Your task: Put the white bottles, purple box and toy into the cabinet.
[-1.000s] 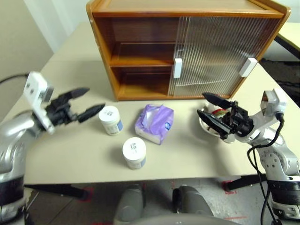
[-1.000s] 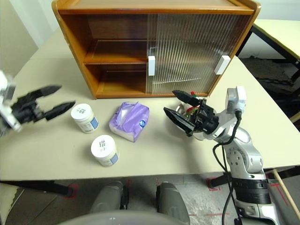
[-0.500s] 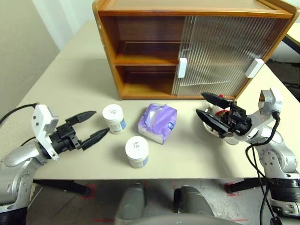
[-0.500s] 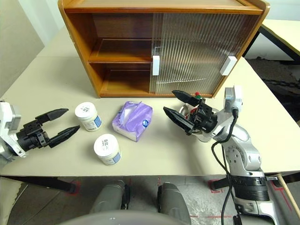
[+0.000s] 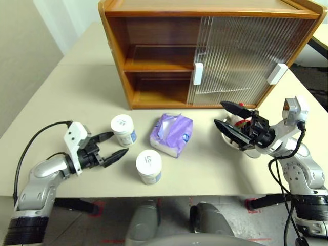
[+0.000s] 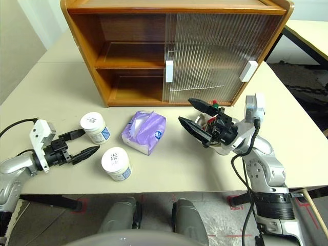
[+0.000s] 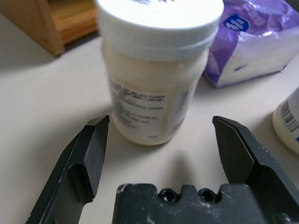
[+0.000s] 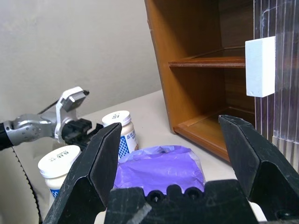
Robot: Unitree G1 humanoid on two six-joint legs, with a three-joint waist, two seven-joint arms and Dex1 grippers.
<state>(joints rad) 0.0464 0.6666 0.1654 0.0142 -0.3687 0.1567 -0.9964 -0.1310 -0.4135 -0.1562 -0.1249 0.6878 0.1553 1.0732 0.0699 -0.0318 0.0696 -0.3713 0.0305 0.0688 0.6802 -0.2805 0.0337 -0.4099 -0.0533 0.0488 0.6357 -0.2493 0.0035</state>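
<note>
White bottles [image 5: 123,130], purple box [image 5: 171,135], orange-brown cabinet [image 5: 115,41] with ribbed translucent doors.

The left arm reaches low and forward, its pincer [image 5: 111,146] held near level with both black fingers [image 7: 88,156] spread wide and nothing between them. The right arm is bent at the elbow, forearm angled inward, its pincer [image 5: 229,119] raised slightly, fingers [image 8: 93,165] likewise splayed apart and empty.

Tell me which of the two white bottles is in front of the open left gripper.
The white bottle nearer the cabinet, left of the purple box. The left gripper points at it, fingers open, not touching. The other bottle stands nearer the table's front edge.
</note>
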